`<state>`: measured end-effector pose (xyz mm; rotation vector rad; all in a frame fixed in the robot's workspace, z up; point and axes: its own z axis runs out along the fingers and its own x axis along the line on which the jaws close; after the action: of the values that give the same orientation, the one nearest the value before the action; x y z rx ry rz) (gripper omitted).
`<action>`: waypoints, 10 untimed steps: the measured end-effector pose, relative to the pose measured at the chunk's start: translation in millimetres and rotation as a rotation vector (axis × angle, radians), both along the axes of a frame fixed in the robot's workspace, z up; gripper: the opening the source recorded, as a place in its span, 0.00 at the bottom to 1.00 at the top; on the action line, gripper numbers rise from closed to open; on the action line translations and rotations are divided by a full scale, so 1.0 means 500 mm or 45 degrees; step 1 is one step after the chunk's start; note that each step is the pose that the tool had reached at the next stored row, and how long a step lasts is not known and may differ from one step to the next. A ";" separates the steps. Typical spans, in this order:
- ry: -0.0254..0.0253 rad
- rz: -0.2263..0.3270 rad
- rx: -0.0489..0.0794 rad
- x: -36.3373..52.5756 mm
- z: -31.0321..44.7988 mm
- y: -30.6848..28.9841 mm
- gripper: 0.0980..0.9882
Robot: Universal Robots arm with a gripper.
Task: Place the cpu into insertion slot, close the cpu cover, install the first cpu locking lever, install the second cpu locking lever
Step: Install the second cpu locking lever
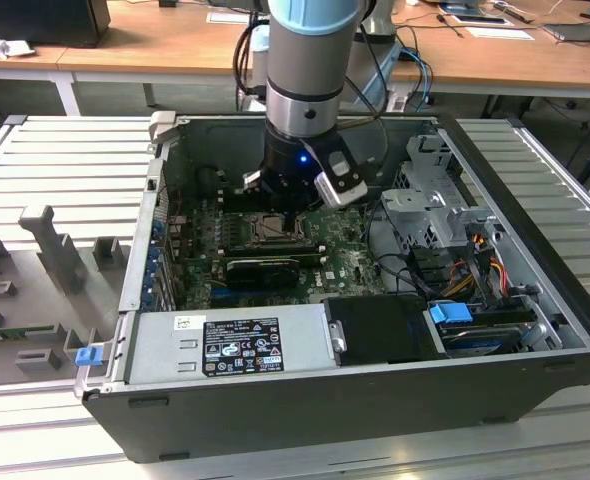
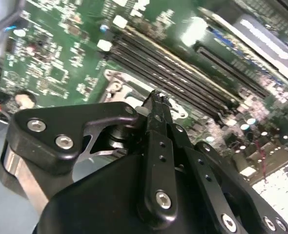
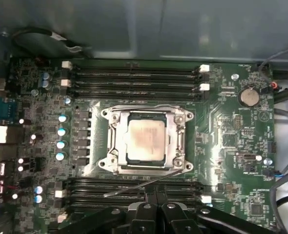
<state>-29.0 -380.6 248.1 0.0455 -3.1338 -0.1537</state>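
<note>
The cpu, a pale tan square chip, lies flat in the insertion slot at the middle of the green board. The cpu cover, a dull-metal frame, lies down around it. A thin metal locking lever slants along one side of the socket, its free end raised off the board. My gripper is shut, its fingertips right at this lever; I cannot tell whether they touch it. In the second wrist view the gripper points at the socket's metal edge. In the exterior view the gripper hangs just above the socket.
Long black RAM slots flank the socket on two sides. A coin battery sits on the board. Inside the case are a power supply, a long black card, a metal drive cage and loose cables.
</note>
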 end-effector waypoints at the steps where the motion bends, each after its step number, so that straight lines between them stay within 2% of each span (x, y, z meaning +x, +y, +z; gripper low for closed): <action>1: 0.0000 0.000 0.000 -0.012 -0.001 -0.002 0.01; 5: 0.0000 0.000 0.001 -0.029 -0.006 -0.004 0.01; 10: 0.0000 0.000 0.001 -0.033 -0.029 -0.004 0.01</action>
<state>-45.7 -382.4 233.4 0.0456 -3.1338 -0.1545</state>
